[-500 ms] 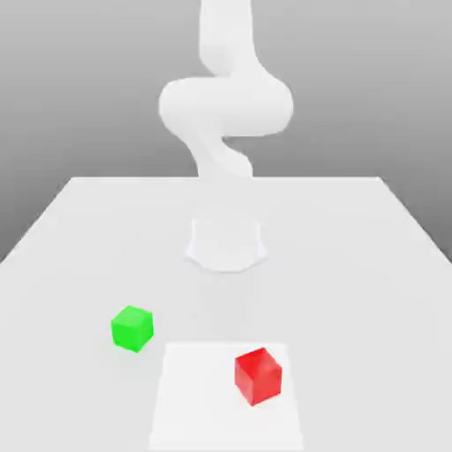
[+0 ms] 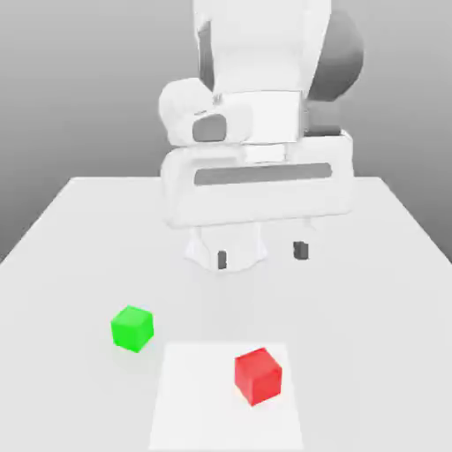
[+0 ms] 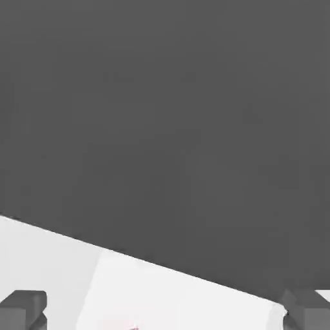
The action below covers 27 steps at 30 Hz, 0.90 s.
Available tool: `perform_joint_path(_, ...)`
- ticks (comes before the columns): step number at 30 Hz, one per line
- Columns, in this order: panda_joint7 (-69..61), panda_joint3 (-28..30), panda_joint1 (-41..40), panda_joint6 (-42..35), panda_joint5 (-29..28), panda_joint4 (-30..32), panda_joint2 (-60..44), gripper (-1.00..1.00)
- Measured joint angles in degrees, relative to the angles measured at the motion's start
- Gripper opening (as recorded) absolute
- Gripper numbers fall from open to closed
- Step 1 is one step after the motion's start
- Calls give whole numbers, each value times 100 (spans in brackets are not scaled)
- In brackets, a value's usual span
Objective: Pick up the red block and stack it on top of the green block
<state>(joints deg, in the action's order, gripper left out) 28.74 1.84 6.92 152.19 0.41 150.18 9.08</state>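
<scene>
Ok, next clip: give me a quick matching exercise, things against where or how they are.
Things:
1. red block
2. green block
3. gripper

States:
A. open, above the table, holding nothing
B. on the bare table, toward the exterior view's left
C. on the paler square patch at the front

Pairs: 1-C, 2-B, 3-A

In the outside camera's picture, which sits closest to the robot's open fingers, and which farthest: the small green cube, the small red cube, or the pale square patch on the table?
Judged by that view:
1. Small green cube, toward the exterior view's left of the fingers.
2 and 3. Pale square patch and small red cube resting on it: too close to call.
</scene>
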Motion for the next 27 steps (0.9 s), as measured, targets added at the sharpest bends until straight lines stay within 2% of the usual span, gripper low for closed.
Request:
perform_joint_path(5, -450, -45, 112, 588, -13, 496, -1038, 0)
perform_joint_path(11, -572, -103, 70, 1599, 47, 424, -2282, 0)
perform_joint_path(12, -580, -112, 63, 1719, 57, 404, -2424, -100)
perform_joint_path(19, -566, -119, 54, 1716, 40, 404, -2426, -100)
perform_joint_path(25, -526, -81, 34, 784, -34, 576, -1322, -100)
perform_joint_path(27, -624, 89, -398, 607, -161, 761, -956, -100)
